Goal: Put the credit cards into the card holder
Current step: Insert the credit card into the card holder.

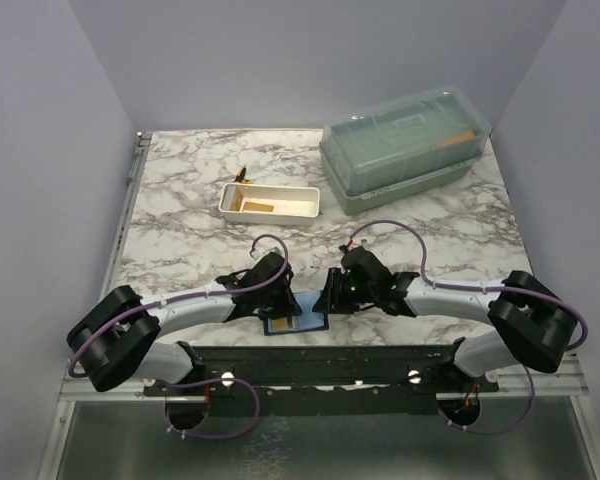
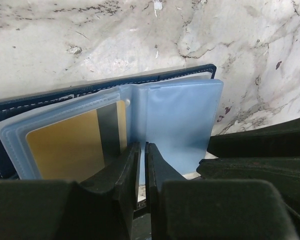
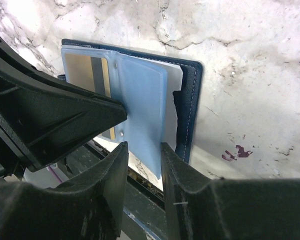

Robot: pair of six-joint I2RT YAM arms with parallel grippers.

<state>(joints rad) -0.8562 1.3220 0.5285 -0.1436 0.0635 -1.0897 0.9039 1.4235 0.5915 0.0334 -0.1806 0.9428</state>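
The card holder (image 1: 298, 322) is laid open at the near edge of the table (image 1: 180, 230), with one yellow credit card (image 2: 70, 147) sleeved in its left half. The left gripper (image 2: 142, 146) is angled low over the fold, fingers pinched nearly together on a sleeve leaf. A raised leaf is straddled by the right gripper (image 3: 142, 145), fingers apart. A white tray (image 1: 270, 201) and a green box (image 1: 405, 150) are set well back from that edge, and bare marble is left between.

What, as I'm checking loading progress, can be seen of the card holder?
The card holder is a navy bifold with pale stitching, lying open on the marble table at its near edge. Inside are translucent pale-blue plastic sleeves; one on the left holds a yellow card with a dark stripe. The left gripper, nearly closed, meets the sleeves at their fold. The right gripper, open, straddles a raised sleeve.
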